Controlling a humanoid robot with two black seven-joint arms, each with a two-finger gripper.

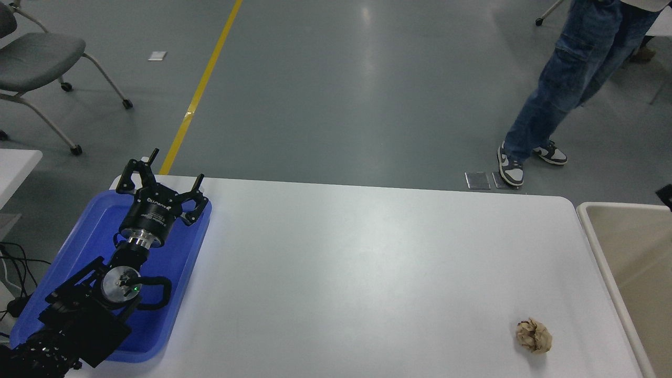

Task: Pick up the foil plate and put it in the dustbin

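The foil plate is out of view. The dustbin (604, 247), beige with a thick off-white rim, stands against the table's right edge and is cut off by the picture; its tan inside shows nothing in it. My left gripper (176, 168) is parked open and empty over the blue tray at the table's left end. My right arm and gripper are out of view but for the gripper's dark tip at the right edge.
A flat blue plastic tray (181, 273) lies under the left arm at the table's left. A small crumpled tan paper ball (534, 336) lies near the front right. A person's legs (562, 89) stand beyond the table's far right. A grey chair (37, 63) stands far left.
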